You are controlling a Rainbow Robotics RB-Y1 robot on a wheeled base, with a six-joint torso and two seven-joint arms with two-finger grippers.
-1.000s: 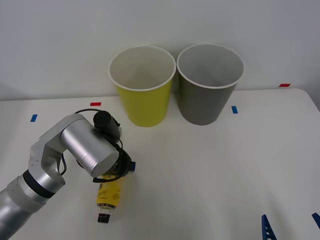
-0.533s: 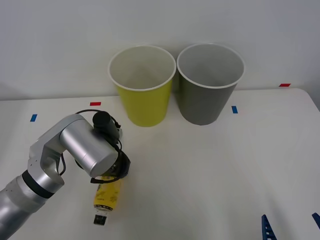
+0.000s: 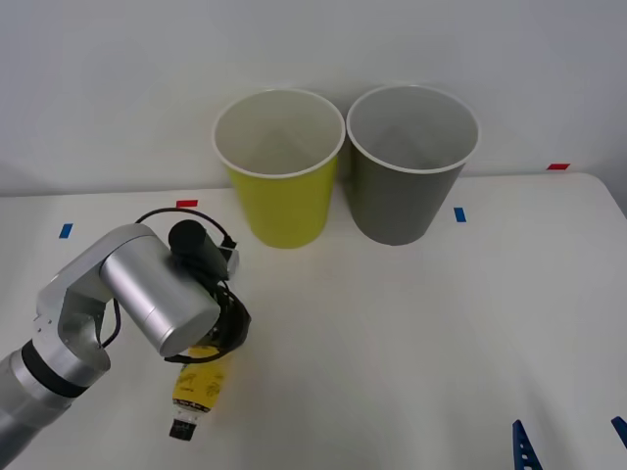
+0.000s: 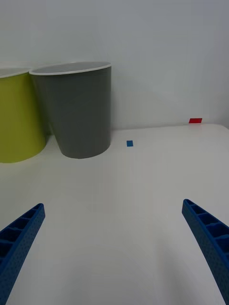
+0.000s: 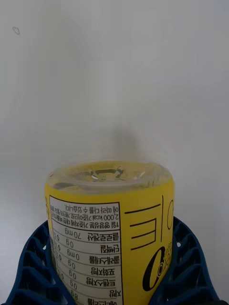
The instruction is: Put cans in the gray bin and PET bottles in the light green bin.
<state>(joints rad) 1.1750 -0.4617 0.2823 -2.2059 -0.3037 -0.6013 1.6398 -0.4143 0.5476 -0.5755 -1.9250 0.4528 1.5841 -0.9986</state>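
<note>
We see the left gripper [image 5: 114, 267] clamping the slim yellow-labelled PET bottle [image 3: 198, 385] above the white table [image 3: 441, 323], mid-carry; next we expect transport over the round yellow-green plastic bin [image 3: 280, 166]. The right gripper [image 4: 114, 238] waits spread wide.

Robot lab test bench, bare white table [image 3: 411, 323], plain white wall [image 3: 118, 88], colored tape markers [image 3: 459, 213]

Bright, even light – soft shadows under the left arm [image 3: 147, 294] – no glare, sharp focus.
</note>
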